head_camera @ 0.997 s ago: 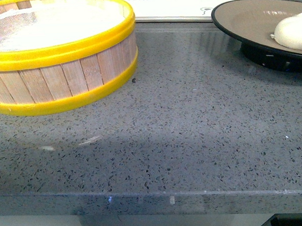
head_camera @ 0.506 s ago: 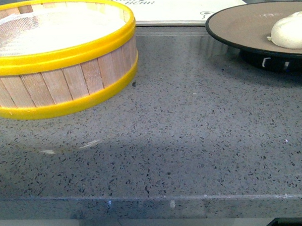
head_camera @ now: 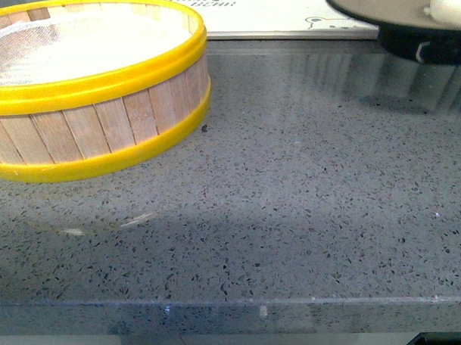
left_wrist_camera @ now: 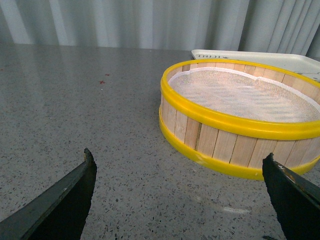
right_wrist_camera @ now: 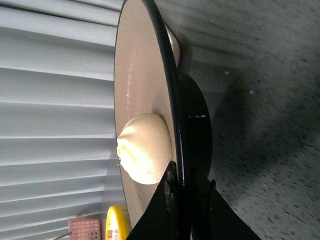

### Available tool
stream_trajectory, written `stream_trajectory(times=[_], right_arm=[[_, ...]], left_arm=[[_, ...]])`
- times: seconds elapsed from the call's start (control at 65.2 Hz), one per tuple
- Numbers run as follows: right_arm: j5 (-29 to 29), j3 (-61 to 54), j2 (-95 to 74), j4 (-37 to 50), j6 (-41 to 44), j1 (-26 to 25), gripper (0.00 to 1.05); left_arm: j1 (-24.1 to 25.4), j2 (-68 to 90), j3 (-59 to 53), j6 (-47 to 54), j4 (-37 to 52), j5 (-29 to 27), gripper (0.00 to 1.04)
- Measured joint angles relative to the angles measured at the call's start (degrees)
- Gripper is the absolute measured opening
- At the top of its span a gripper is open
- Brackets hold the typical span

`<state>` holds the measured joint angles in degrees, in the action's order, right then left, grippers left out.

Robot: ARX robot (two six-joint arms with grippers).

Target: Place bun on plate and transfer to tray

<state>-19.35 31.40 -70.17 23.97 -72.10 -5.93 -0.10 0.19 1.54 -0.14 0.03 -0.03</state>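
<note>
Inspection record, transfer stage

Right end effector (right_wrist_camera: 184, 196): pressed onto the black rim of the plate (right_wrist_camera: 142, 70), one finger over the tan inner face and the other beneath, beside the raised foot. I judged this edge pinch sound, since it left the bun (right_wrist_camera: 146, 148) untouched and gave me the whole plate to carry.

Position: in the front view the plate was to the right of the steamer basket (head_camera: 100, 124) and well apart from it. Its foot appeared clear of the table (head_camera: 292, 208), with a shadow on the surface below. The tray (head_camera: 278, 12) lay just behind the basket, and the plate's rim overlapped the tray's corner farthest from the basket. I could not tell whether the plate was above the tray or short of it. My finding: bun loaded, plate in carriage, set-down not yet done.

Condition of the bun: small, round, cream-white, with a smooth matt skin and a slight peak at the top; the pleats were too faint to confirm. It sat on the tan inside of the plate, near the part of the rim I gripped and much smaller than the plate. It looked soft and unsecured, so I judged any tipping likely to shift it.

Left end effector (left_wrist_camera: 178, 160): spread wide and empty, low over the table, facing the basket and touching nothing. I judged it parked clear of the carrying arm
</note>
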Motion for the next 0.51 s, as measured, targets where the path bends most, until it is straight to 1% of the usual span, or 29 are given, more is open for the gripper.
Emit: stream_trajectory(times=[0.199, 0.337, 0.506], right_arm=[[0.24, 6.64, -3.04, 2.99, -1.6, 0.13, 0.02], [0.83, 18.05, -14.12, 4.11, -2.6, 0.79, 0.02], [1.92, 31.3, -26.05, 2.69, -2.8, 1.73, 0.02]], left_arm=[[0.0, 0.0, 0.0, 0.0, 0.0, 0.0, 0.98], [0.0, 0.0, 0.0, 0.0, 0.0, 0.0, 0.98], [0.0, 0.0, 0.0, 0.0, 0.0, 0.0, 0.98]])
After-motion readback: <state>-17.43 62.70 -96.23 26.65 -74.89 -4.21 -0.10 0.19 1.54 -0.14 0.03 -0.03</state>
